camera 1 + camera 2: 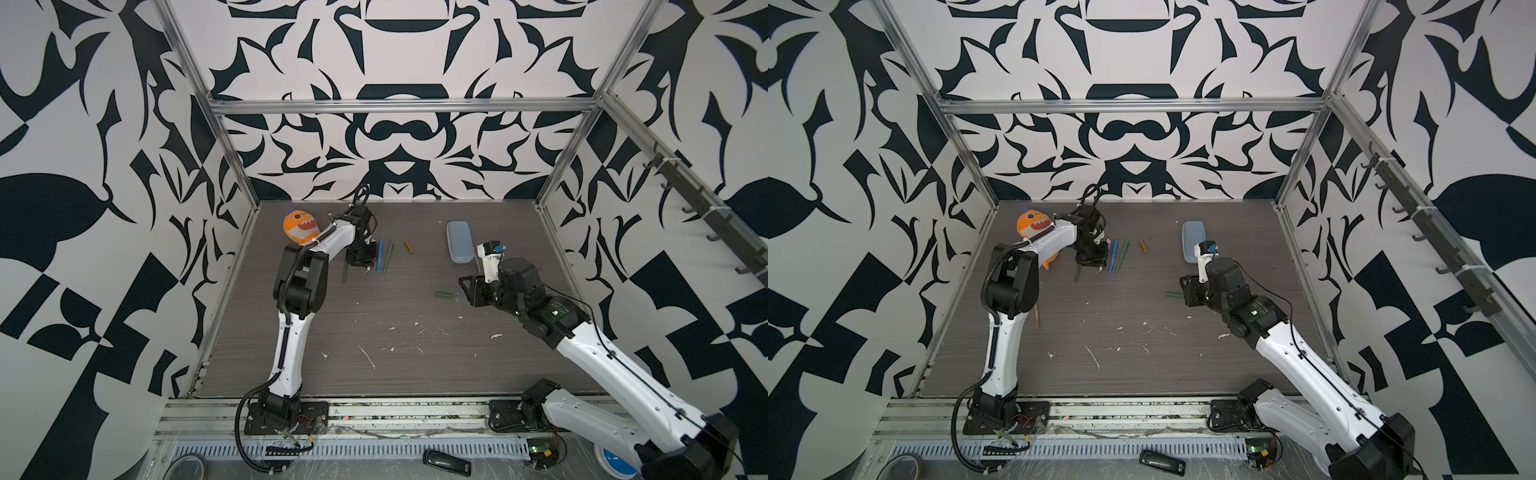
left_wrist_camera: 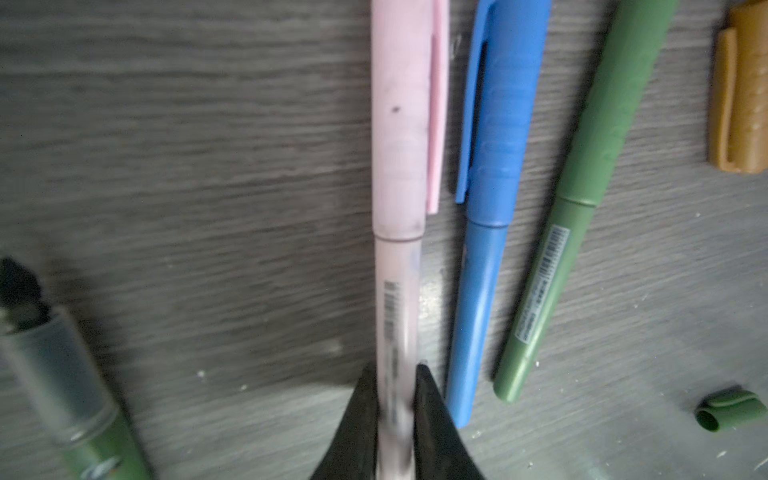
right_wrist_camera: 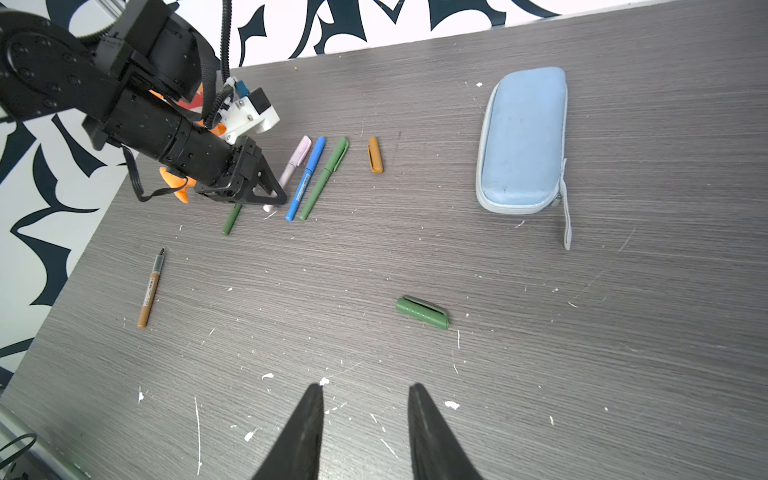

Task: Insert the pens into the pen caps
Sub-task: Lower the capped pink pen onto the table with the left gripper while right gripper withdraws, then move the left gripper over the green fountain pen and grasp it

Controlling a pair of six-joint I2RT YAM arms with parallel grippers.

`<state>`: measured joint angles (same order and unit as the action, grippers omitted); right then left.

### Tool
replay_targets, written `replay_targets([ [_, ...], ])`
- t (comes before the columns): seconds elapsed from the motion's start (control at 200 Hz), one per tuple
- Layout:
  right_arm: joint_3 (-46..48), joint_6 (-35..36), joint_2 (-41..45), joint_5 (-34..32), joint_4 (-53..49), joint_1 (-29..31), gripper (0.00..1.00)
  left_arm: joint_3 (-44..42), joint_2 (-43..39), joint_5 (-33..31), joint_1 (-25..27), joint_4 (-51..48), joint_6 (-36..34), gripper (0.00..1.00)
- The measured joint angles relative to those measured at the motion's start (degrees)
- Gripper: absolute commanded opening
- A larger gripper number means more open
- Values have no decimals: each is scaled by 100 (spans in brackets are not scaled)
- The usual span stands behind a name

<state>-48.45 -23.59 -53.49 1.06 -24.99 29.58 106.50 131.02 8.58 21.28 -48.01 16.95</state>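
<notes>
The left end effector (image 2: 397, 370) pinches the barrel of a pale pink capped pen (image 2: 399, 166), with its dark fingers (image 2: 361, 415) pressed against either side. The wrist view is blurred there, and the pen's end behind the fingers is cut off. A barcode sticker (image 2: 390, 307) runs along the pink barrel, its characters unreadable. In both top views the end effector hides this pen almost wholly. Just right of it lie a blue capped pen (image 2: 486, 249) and a dark green capped pen (image 2: 582, 232), the green one bearing a barcode label (image 2: 544, 278) with print too small to read. Farther right an orange-brown cap (image 2: 737, 104) lies alone. Left of the pink pen an uncapped dark green pen (image 2: 75, 407) lies blurred and half out of frame. These all lie toward the back of the grey wood-grain tabletop (image 3: 540, 332). Nearer and further left lies an uncapped orange-brown pen (image 1: 1037, 316), which the left arm (image 1: 291, 299) covers in a top view. The right end effector (image 3: 365, 390) hangs spread and empty on the right, with a loose green cap (image 3: 422, 311) just left of it. A pale blue zip case (image 3: 523, 141) lies far right. An orange shark plush toy (image 1: 299, 226) sits far left, partly behind the left arm.
</notes>
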Motion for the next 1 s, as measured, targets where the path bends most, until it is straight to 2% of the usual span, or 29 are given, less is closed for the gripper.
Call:
replay_targets([
  [0.46, -50, -52, 472, 17, -428, 0, 38, 234, -15, 20, 0, -247, -76, 31],
  [0.65, -214, -70, 470, 66, -590, 0, 38, 234, -264, -13, 0, -350, -160, 34],
  [0.76, -297, -118, 470, 92, -702, 0, 38, 94, -658, -35, 0, -297, -188, 34],
  [0.88, -321, -225, 461, 101, -879, 0, 37, -511, -1482, -133, -2, -96, -199, 35],
  [1.0, -400, -358, 299, -52, -1270, 0, 30, -1163, -2236, -306, -48, 136, -201, 34],
])
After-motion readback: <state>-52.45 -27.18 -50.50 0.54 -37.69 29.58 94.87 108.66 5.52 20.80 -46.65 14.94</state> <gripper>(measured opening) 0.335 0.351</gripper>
